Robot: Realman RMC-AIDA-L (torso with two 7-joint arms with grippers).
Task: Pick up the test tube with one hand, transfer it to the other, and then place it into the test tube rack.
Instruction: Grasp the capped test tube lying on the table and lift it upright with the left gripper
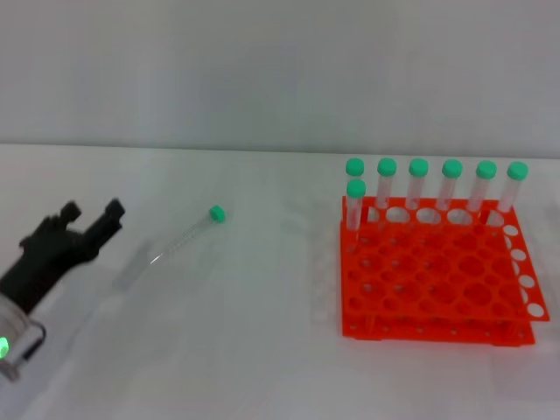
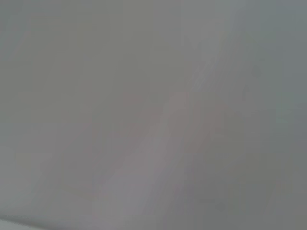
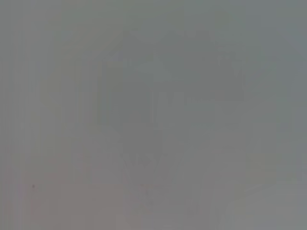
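Observation:
A clear test tube (image 1: pixel 179 239) with a green cap (image 1: pixel 217 213) lies on the white table, tip toward the near left. My left gripper (image 1: pixel 91 213), black and unlabelled, hovers open and empty to the left of the tube, apart from it. The orange test tube rack (image 1: pixel 437 280) stands at the right with several green-capped tubes upright in its back rows. My right gripper does not show in the head view. Both wrist views show only plain grey surface.
The white table (image 1: pixel 262 350) runs back to a pale wall. Open table lies between the loose tube and the rack.

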